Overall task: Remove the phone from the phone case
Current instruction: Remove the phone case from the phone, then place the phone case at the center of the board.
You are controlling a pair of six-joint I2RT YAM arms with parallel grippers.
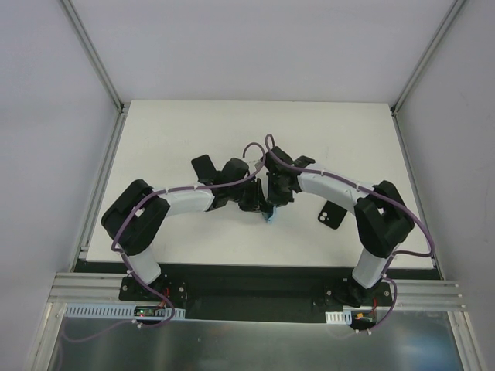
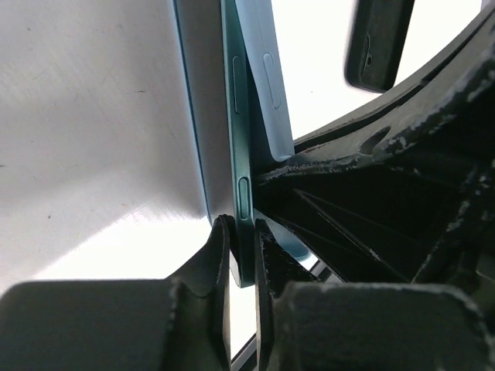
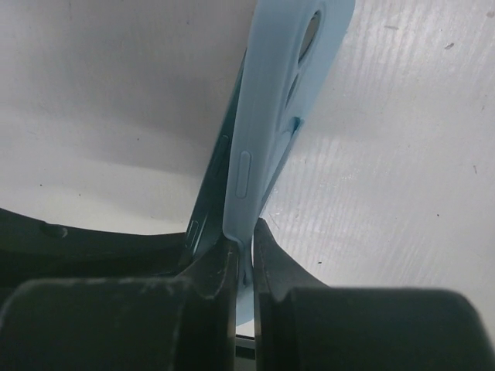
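Two grippers met over the middle of the table (image 1: 193, 131), and I read the state of each from its own wrist camera.

1. Left gripper (image 2: 241, 232): fingers clenched on the thin teal edge of the phone (image 2: 238, 116), just below a side button.
2. Right gripper (image 3: 246, 251): fingers clenched on the rim of the pale blue phone case (image 3: 259, 131), close to its moulded button cover.
3. Position of the work: phone and case stood on edge between the two grippers. At the gripped end they stood apart, while further along the case came together with the phone body, leaving a narrow wedge of gap. I could not tell whether the lower edge touched the table.
4. Other items: a small black object (image 1: 331, 216) lay on the table near the right arm, well apart from the work.

I judged the step in hand to be the separation itself, partly done: one side of the case was off and the rest appeared seated.

I judged that the next move called for drawing the grippers apart while keeping both grips firm, the right peeling the case outward and the left holding the phone steady. The main risk was the phone slipping from so shallow a pinch.
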